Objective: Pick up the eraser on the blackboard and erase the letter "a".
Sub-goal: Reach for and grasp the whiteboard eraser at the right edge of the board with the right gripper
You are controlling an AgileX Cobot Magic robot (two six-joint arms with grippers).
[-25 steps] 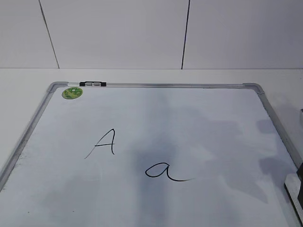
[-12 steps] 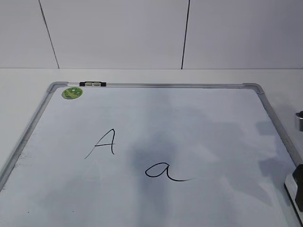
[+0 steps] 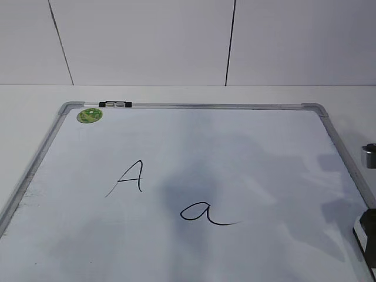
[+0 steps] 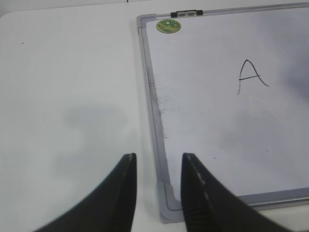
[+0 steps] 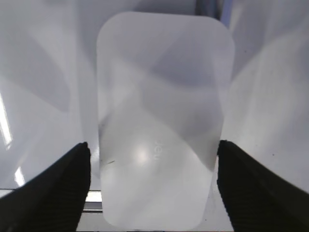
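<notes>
The blackboard [image 3: 217,106] lies flat on the white table. The letter "a" [image 3: 202,212] is written near its front middle. The eraser [image 5: 164,87], white with faint grey print, lies on the board at its right side, and its edge shows at the exterior view's lower right [image 3: 359,234]. My right gripper [image 5: 152,150] is open, with one finger on each side of the eraser and close to it. My left gripper [image 4: 158,162] is open and empty over the board's near left corner [image 4: 169,208].
A capital "A" [image 3: 130,176] is written left of the "a". A round green sticker [image 3: 89,115] and a small black-and-clear clip [image 3: 115,104] sit at the board's far left corner. A white wall rises behind the table.
A grey part of the right arm has come into view at the exterior view's right edge and moved lower. A dark finger now shows by the eraser. The writing is unchanged.
</notes>
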